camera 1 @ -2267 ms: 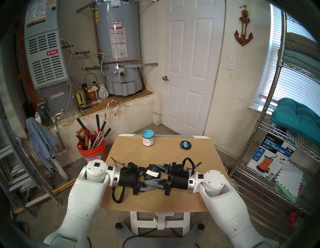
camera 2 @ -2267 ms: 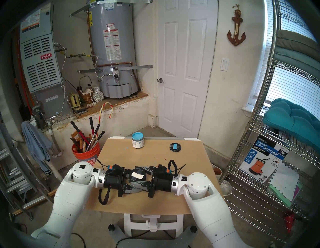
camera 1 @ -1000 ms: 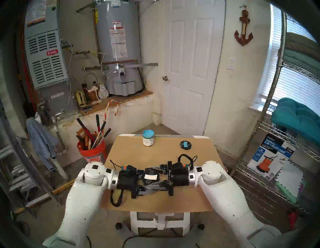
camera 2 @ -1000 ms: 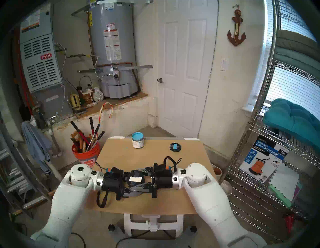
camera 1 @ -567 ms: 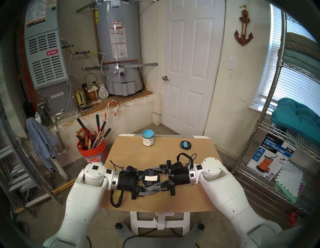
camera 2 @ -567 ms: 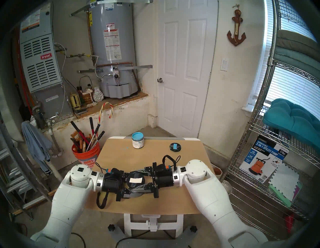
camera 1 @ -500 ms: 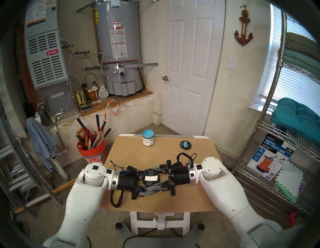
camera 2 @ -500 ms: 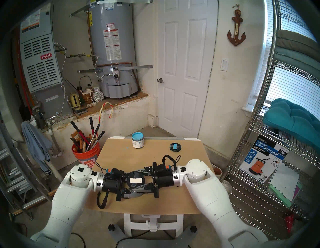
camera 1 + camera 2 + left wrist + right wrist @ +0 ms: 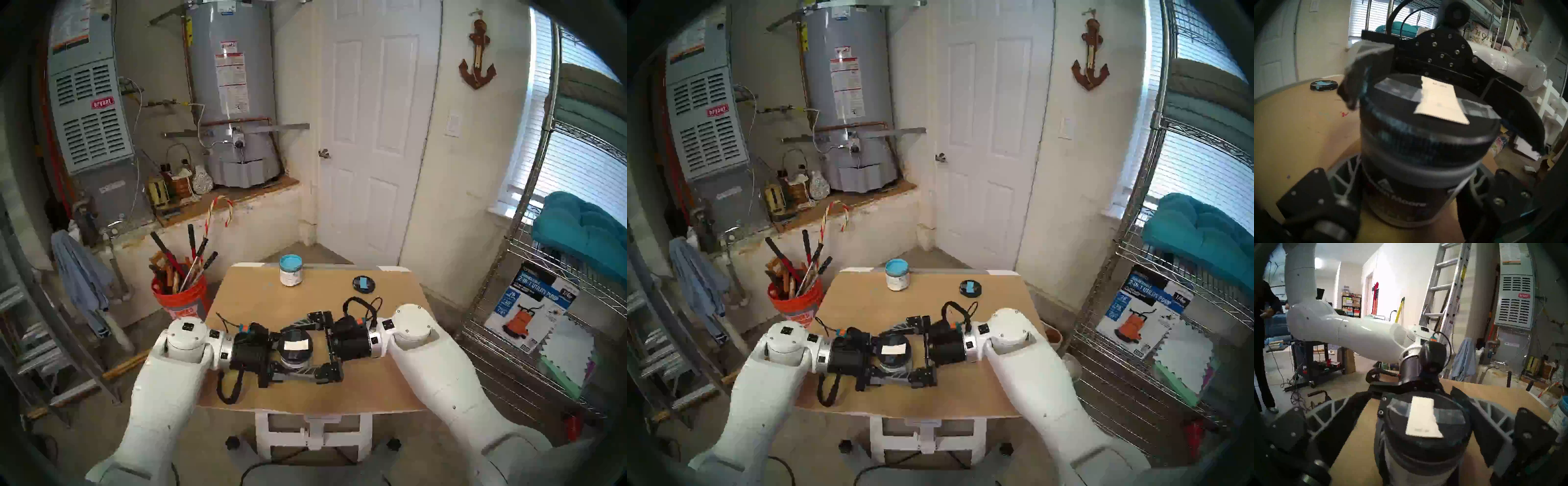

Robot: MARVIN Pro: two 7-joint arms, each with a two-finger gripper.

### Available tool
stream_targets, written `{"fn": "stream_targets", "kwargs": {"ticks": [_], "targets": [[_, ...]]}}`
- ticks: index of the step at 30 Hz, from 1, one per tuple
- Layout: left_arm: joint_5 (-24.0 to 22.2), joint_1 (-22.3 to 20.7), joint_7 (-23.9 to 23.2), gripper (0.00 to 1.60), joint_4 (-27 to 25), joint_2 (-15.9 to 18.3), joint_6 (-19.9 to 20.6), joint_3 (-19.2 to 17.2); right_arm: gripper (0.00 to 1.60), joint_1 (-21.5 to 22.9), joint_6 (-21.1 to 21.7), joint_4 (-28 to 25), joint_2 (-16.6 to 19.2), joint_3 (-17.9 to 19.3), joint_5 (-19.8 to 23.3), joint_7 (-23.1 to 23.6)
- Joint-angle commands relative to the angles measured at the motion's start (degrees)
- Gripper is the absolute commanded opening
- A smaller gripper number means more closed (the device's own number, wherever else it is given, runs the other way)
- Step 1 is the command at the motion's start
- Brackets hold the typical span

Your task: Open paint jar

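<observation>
The paint jar [image 9: 294, 354] stands on the wooden table [image 9: 305, 298] near its front edge. Its black lid [image 9: 294, 343], marked with a white tape strip, sits on top. My left gripper [image 9: 288, 353] is shut on the jar's body below the lid, as the left wrist view [image 9: 1410, 186] shows. My right gripper [image 9: 298, 349] comes from the right with its fingers [image 9: 1491, 410] spread wide on both sides of the lid [image 9: 1423, 421], clear of its rim. The paint inside is hidden.
An open jar of light-blue paint [image 9: 290, 270] stands at the table's far edge, with a black lid with blue tape [image 9: 363, 284] to its right. An orange bucket of tools [image 9: 179, 292] stands left of the table, and a wire shelf [image 9: 543, 305] to its right.
My right gripper, earlier shut on the lid and turning with it, has opened wide and let go. The left gripper still holds the jar.
</observation>
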Motion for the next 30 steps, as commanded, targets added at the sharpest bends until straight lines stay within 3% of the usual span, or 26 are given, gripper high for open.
{"fn": "stream_targets", "kwargs": {"ticks": [1,11,13,18,30], "targets": [[0.2,-1.6,1.0,0.00,0.4,0.2,-0.4,-0.7,1.60,-0.3,2.3,-2.9,-2.1,0.3,3.2,0.7],[0.4,-2.1,1.0,0.00,1.3,0.1,-0.8,-0.7,1.60,-0.9,3.3,-4.0,-2.0,1.2,3.6,0.3],[0.4,-2.1,1.0,0.00,1.5,0.0,-0.9,-0.8,1.60,-2.1,2.6,-5.5,-2.1,1.9,2.2,-2.2],[0.2,-1.7,0.6,0.00,0.9,-0.2,-0.7,-0.8,1.60,-4.0,3.6,-5.8,-5.1,5.1,3.8,-8.4],[-0.3,-1.5,0.3,0.00,-0.9,-0.6,-0.1,-0.9,1.60,-5.2,2.8,-6.0,-4.5,6.3,3.3,-10.3]]}}
